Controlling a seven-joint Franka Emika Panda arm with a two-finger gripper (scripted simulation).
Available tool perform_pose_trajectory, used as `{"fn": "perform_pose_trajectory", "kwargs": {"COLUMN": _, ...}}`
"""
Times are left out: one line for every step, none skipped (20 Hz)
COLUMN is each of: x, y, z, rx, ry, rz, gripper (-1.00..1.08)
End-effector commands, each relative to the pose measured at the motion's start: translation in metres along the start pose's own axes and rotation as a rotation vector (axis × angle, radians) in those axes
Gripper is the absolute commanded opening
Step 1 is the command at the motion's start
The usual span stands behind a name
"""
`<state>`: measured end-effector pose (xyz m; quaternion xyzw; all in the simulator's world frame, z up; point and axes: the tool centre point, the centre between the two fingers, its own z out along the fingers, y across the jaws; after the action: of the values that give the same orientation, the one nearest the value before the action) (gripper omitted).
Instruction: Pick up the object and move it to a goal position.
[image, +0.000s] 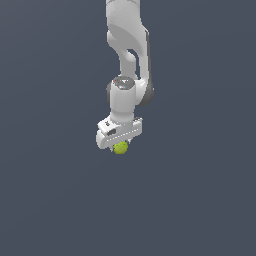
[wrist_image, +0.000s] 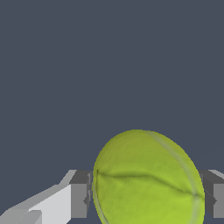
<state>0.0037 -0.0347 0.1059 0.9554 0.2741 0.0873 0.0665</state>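
Observation:
A small yellow-green tennis ball (image: 120, 148) sits right under the white gripper (image: 121, 148) at the end of the white arm, near the middle of the exterior view. In the wrist view the ball (wrist_image: 146, 179) looks large, with a thin curved seam across it, and the grey fingertips (wrist_image: 80, 194) press against both of its sides. The gripper is shut on the ball. Most of the fingers are hidden behind the hand in the exterior view.
A plain dark grey-blue surface (image: 200, 200) fills everything around the arm. The arm's white links (image: 127, 45) rise toward the top of the exterior view.

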Motion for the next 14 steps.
{"fn": "perform_pose_trajectory", "kwargs": {"x": 0.016, "y": 0.003, "z": -0.013, "rx": -0.038, "ry": 0.027, "rz": 0.023, "gripper": -1.0}}
{"fn": "perform_pose_trajectory", "kwargs": {"x": 0.022, "y": 0.004, "z": -0.018, "rx": -0.052, "ry": 0.037, "rz": 0.031, "gripper": -1.0}}
{"fn": "perform_pose_trajectory", "kwargs": {"x": 0.027, "y": 0.004, "z": -0.023, "rx": -0.067, "ry": 0.046, "rz": 0.04, "gripper": -1.0}}
{"fn": "perform_pose_trajectory", "kwargs": {"x": 0.033, "y": 0.005, "z": -0.028, "rx": -0.08, "ry": 0.055, "rz": 0.048, "gripper": -1.0}}
{"fn": "perform_pose_trajectory", "kwargs": {"x": 0.038, "y": 0.006, "z": -0.032, "rx": -0.094, "ry": 0.064, "rz": 0.056, "gripper": -1.0}}
{"fn": "perform_pose_trajectory", "kwargs": {"x": 0.043, "y": 0.007, "z": -0.037, "rx": -0.108, "ry": 0.072, "rz": 0.064, "gripper": -1.0}}
{"fn": "perform_pose_trajectory", "kwargs": {"x": 0.048, "y": 0.008, "z": -0.042, "rx": -0.121, "ry": 0.081, "rz": 0.072, "gripper": -1.0}}
{"fn": "perform_pose_trajectory", "kwargs": {"x": 0.053, "y": 0.008, "z": -0.046, "rx": -0.134, "ry": 0.089, "rz": 0.079, "gripper": -1.0}}
{"fn": "perform_pose_trajectory", "kwargs": {"x": 0.058, "y": 0.009, "z": -0.051, "rx": -0.147, "ry": 0.097, "rz": 0.087, "gripper": -1.0}}
{"fn": "perform_pose_trajectory", "kwargs": {"x": 0.062, "y": 0.01, "z": -0.056, "rx": -0.16, "ry": 0.106, "rz": 0.095, "gripper": -1.0}}
{"fn": "perform_pose_trajectory", "kwargs": {"x": 0.067, "y": 0.01, "z": -0.06, "rx": -0.173, "ry": 0.114, "rz": 0.102, "gripper": -1.0}}
{"fn": "perform_pose_trajectory", "kwargs": {"x": 0.071, "y": 0.011, "z": -0.065, "rx": -0.185, "ry": 0.122, "rz": 0.109, "gripper": -1.0}}
{"fn": "perform_pose_trajectory", "kwargs": {"x": 0.076, "y": 0.012, "z": -0.07, "rx": -0.198, "ry": 0.129, "rz": 0.117, "gripper": -1.0}}
{"fn": "perform_pose_trajectory", "kwargs": {"x": 0.08, "y": 0.012, "z": -0.074, "rx": -0.21, "ry": 0.137, "rz": 0.124, "gripper": -1.0}}
